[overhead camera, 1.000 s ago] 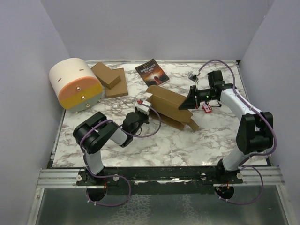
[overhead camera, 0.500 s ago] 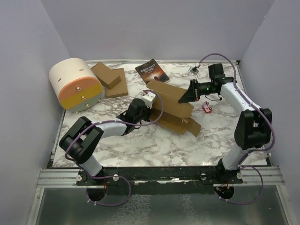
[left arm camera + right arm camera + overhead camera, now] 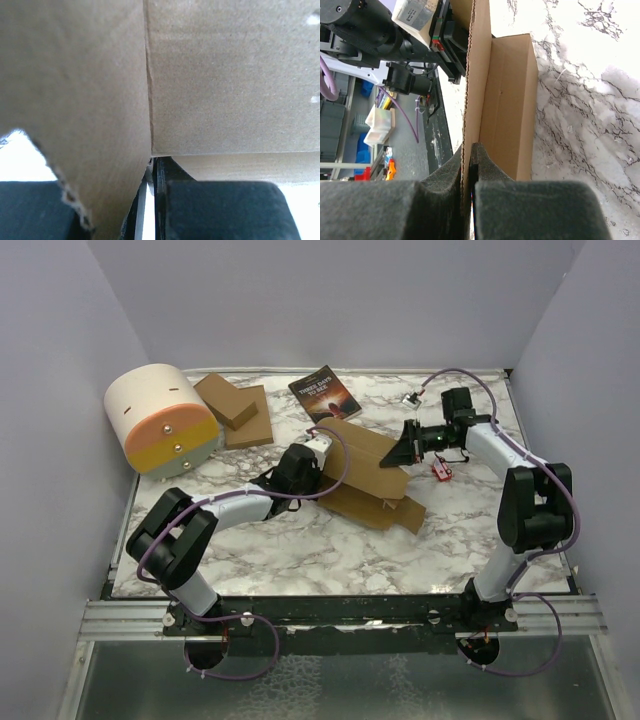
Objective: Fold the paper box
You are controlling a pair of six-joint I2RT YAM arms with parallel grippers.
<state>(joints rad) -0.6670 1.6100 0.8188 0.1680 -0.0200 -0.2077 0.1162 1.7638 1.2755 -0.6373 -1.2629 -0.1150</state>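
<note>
Marble bench (image 3: 300, 540): right gripper (image 3: 470, 150) pinches paper box (image 3: 365, 465) edge, left gripper (image 3: 322, 458) pressed together at its crease. Opposing pulls could tear it or slip the thin edge.

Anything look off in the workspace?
Mostly no. The box has a ragged, frayed-looking edge by the left tool, possibly just the die cut. A small red item lies loose on the table near the right tool.
</note>
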